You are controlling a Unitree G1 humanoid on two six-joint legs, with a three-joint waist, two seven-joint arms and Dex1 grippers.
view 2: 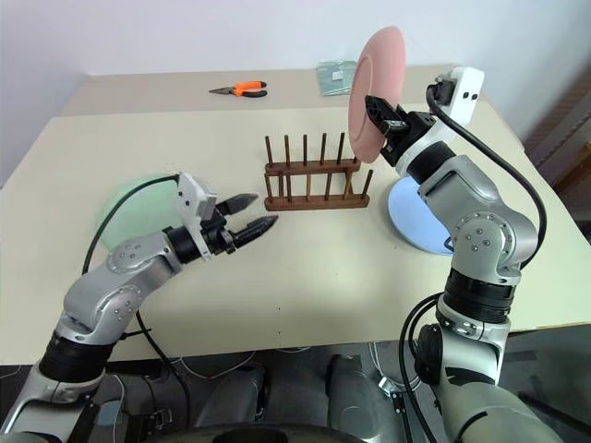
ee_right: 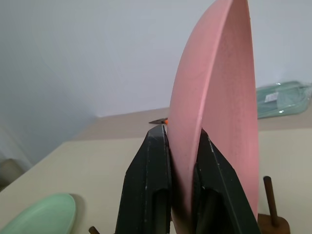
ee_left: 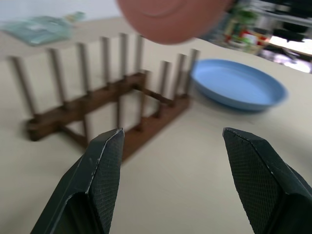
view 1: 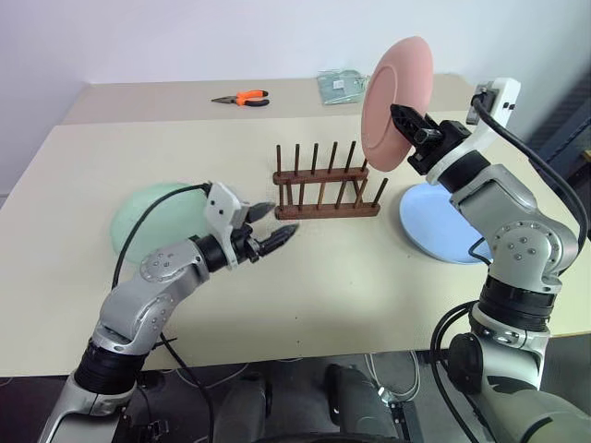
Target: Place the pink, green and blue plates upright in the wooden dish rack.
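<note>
pink plate (view 1: 395, 103): on edge, upright, above rack's right end, face twd right
right gripper (ee_right: 181, 161): clamped on pink rim
left gripper (view 1: 277, 226): jaws apart, empty, by wooden dish rack (view 1: 325, 185)
green plate (view 1: 152, 220): flat, table's left edge
blue plate (view 1: 443, 221): flat, right edge

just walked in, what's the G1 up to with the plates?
Loading plates into the wooden dish rack, which holds none yet. The right gripper has its jaws shut on the pink plate, held on edge in the air above the rack's right end. The left gripper hangs open and empty in front of the rack. The green plate and blue plate lie flat on the table.
</note>
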